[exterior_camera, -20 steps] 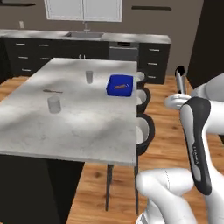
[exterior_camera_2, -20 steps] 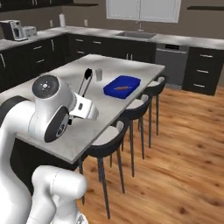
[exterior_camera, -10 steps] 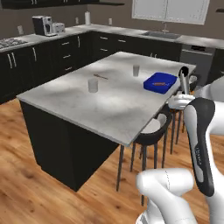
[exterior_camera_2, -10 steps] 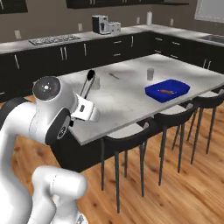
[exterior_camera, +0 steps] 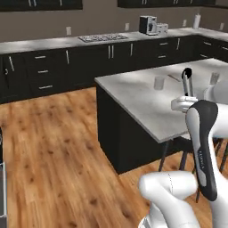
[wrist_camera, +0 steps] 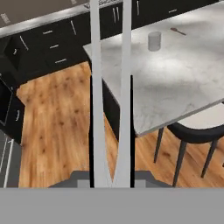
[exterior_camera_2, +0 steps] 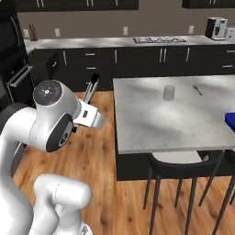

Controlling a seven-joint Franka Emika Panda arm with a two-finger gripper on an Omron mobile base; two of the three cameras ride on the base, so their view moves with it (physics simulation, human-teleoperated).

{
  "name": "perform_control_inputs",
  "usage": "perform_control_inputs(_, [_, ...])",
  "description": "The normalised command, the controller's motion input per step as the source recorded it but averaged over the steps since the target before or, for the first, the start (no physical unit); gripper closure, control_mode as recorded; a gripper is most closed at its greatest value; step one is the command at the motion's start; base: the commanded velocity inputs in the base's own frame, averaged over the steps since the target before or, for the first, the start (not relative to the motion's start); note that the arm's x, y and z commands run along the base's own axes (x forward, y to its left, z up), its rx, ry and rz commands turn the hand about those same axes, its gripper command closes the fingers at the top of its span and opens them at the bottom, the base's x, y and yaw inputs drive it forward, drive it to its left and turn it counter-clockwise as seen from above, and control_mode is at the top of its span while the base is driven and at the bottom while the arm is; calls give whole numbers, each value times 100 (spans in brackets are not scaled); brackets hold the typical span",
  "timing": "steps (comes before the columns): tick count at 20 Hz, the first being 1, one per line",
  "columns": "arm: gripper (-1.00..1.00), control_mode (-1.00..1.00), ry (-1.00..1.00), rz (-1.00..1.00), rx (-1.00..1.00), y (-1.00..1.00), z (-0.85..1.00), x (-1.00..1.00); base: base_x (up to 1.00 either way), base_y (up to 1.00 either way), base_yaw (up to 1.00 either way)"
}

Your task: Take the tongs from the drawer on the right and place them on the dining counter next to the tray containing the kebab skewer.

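My gripper (exterior_camera_2: 88, 114) is shut on the tongs (exterior_camera_2: 92, 88), which stick up from it with their black ends on top. In the left base view the tongs (exterior_camera: 186, 82) stand upright above the gripper (exterior_camera: 184, 103), in front of the dining counter (exterior_camera: 147, 104). In the hand view the two silver arms of the tongs (wrist_camera: 99, 109) rise from the gripper (wrist_camera: 111, 177) through the middle of the picture. A corner of the blue tray (exterior_camera_2: 230, 120) shows at the right edge on the dining counter (exterior_camera_2: 151, 124). The kebab skewer and the drawer are out of view.
A glass (exterior_camera_2: 169, 92) and a small wooden spoon (exterior_camera_2: 197, 89) lie on the counter; a second glass (exterior_camera: 214, 78) stands farther right. Black stools (exterior_camera_2: 181, 160) line its near side. An oven (exterior_camera_2: 18, 78) is at the left, black cabinets (exterior_camera: 53, 67) along the back wall, open wood floor (exterior_camera: 58, 156) between.
The whole picture has swung: the base has moved, so the island now sits to the right and its corner is no nearer. The tongs stay in the gripper, unchanged.
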Motion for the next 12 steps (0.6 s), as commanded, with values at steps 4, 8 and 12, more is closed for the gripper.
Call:
perform_control_inputs(4, [100,100,0,0,0,0,0,0,-32,-78,75])
perform_control_inputs(8, [100,100,0,0,0,0,0,0,-19,-100,47])
perform_control_inputs(12, [100,100,0,0,0,0,0,0,-26,-100,20])
